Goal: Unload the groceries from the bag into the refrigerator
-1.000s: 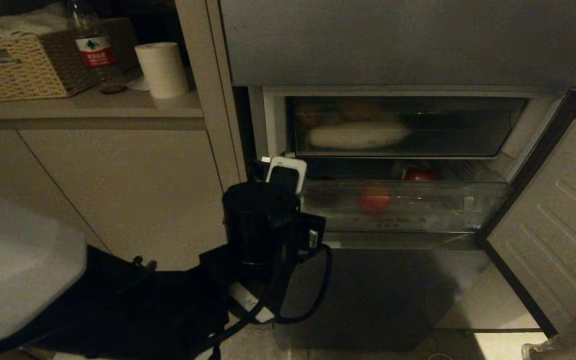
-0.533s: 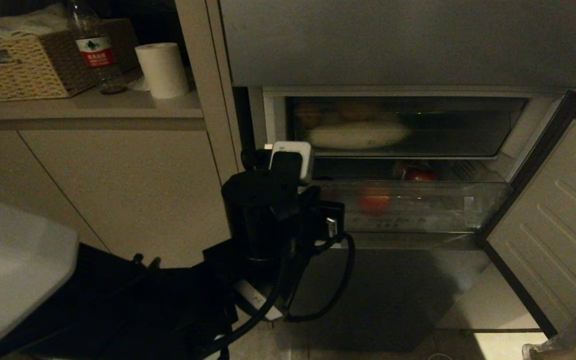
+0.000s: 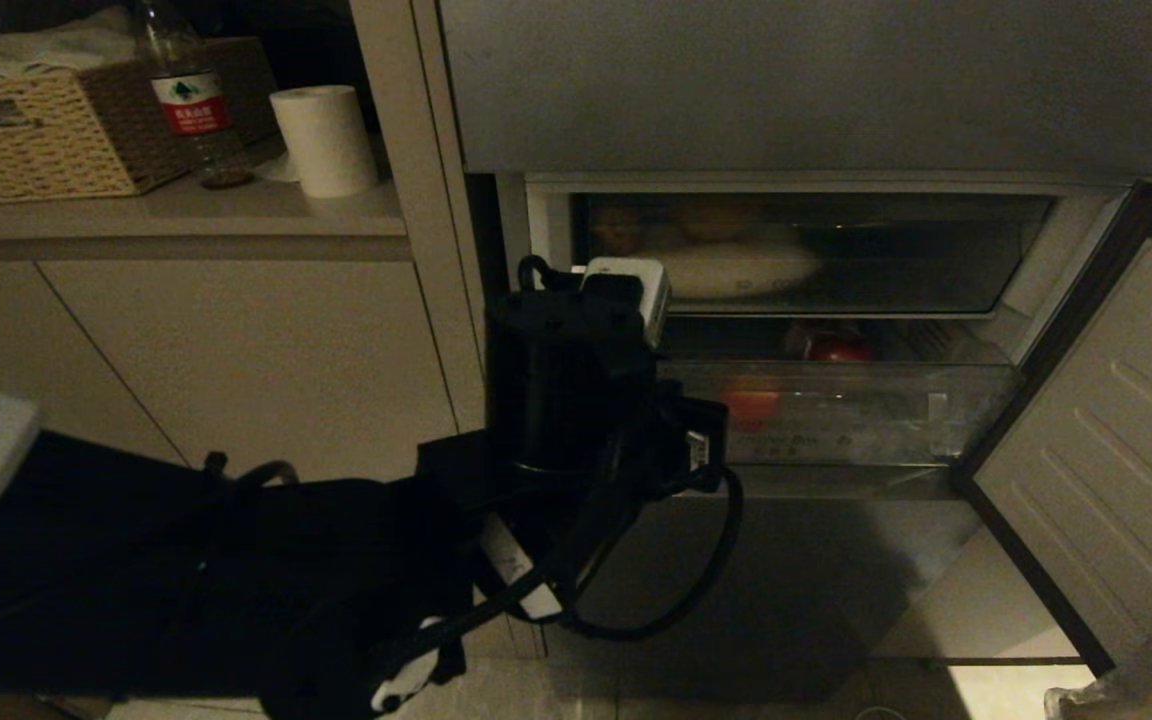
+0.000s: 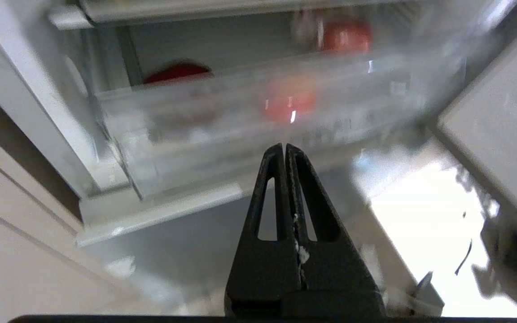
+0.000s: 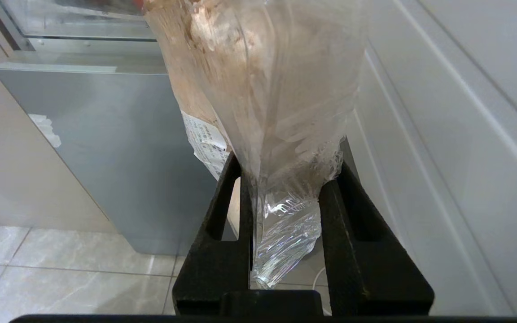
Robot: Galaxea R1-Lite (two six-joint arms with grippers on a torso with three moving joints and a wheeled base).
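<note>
Refrigerator (image 3: pixel 816 320) with one compartment door (image 3: pixel 1106 420) swung open. In its clear drawer (image 3: pixel 836 410) I see a red fruit (image 3: pixel 748 405), blurred behind the plastic; a second red item (image 3: pixel 836 347) sits behind. Above, a long pale vegetable (image 3: pixel 726 268) is dim, hard to make out. My left gripper (image 4: pixel 284 150) hangs before the drawer, its fingers pressed together, empty. My right gripper (image 5: pixel 285 179) clamps a clear packet (image 5: pixel 267 80) of pale beige lumps beside the door; in the head view it is cut off.
</note>
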